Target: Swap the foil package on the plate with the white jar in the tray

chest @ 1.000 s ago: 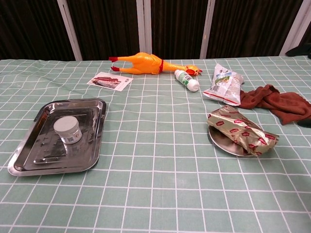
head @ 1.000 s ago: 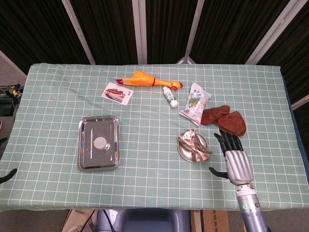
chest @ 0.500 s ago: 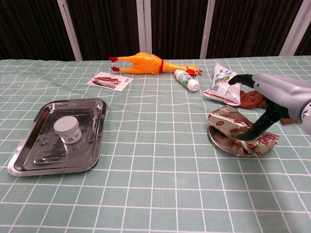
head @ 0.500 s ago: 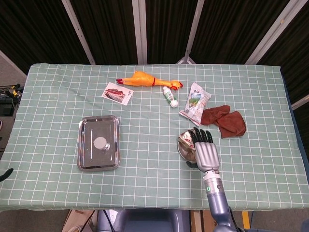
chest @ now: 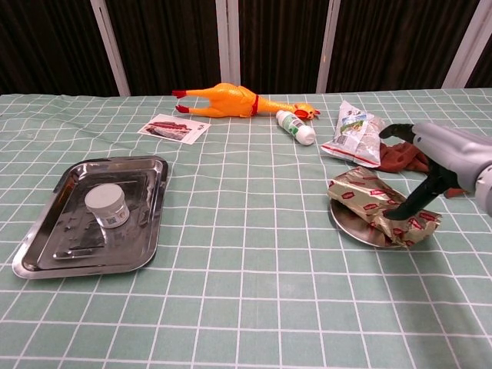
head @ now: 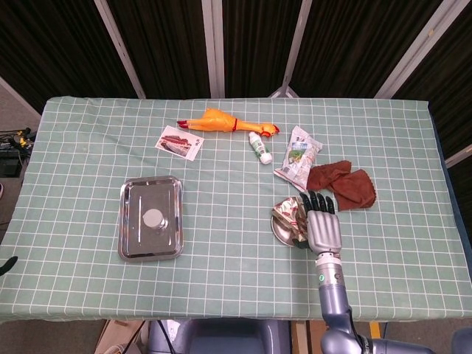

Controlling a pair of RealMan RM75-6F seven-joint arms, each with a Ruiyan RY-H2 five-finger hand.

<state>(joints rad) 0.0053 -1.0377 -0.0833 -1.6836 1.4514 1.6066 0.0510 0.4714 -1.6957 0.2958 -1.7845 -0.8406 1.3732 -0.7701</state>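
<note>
Chest view: foil package on plate, under right hand.

Silver right hand, blk fingers

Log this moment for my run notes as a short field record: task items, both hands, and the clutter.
foil package: lying on the plate, foil package
white jar: white jar upright in the tray
right hand: right hand over the package, fingers touching it; grip not clear
left hand: only a black fingertip in view at the left edge
clutter: rubber chicken, bottle, snack bag, brown cloth, card
</note>
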